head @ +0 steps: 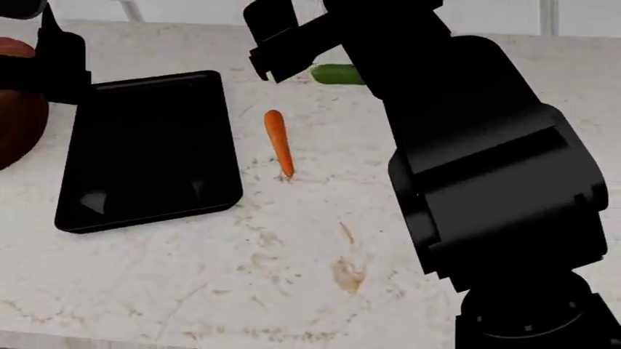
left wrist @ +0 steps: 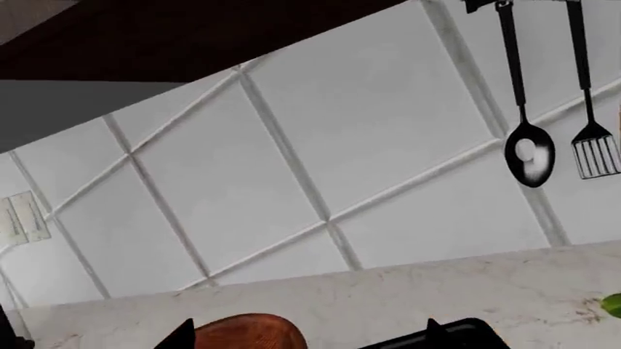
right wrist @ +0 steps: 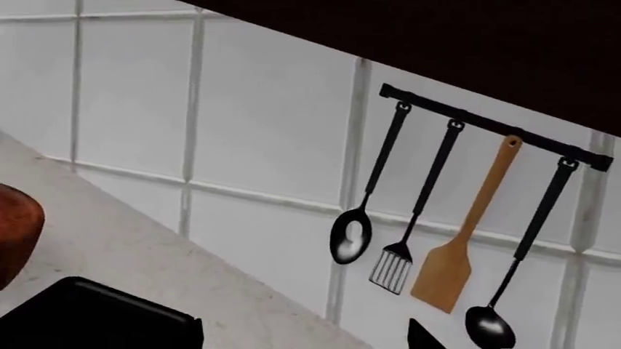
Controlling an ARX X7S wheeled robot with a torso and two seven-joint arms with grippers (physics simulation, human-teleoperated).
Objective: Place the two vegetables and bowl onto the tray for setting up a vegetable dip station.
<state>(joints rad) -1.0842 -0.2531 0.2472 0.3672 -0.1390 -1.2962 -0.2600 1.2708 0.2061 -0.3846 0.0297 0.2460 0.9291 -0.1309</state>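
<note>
The black tray (head: 145,145) lies at the left of the marble counter. The orange carrot (head: 278,142) lies just right of it. The dark-green cucumber (head: 333,74) lies farther back, half hidden by my right arm (head: 466,145). The reddish-brown wooden bowl (head: 14,116) stands left of the tray, partly hidden by my left arm (head: 54,58). My left gripper (left wrist: 307,339) is open and empty above the bowl (left wrist: 252,333) and a tray corner (left wrist: 461,334). My right gripper (right wrist: 305,342) is open and empty, raised above the counter; the bowl's edge (right wrist: 14,233) and the tray (right wrist: 87,316) show below it.
A tiled wall rises behind the counter. A rail of hanging utensils (right wrist: 437,218) is on it, with a spoon (left wrist: 529,149) and a slotted turner (left wrist: 595,149). An outlet plate (left wrist: 22,217) is on the wall. The counter's front edge runs along the bottom of the head view.
</note>
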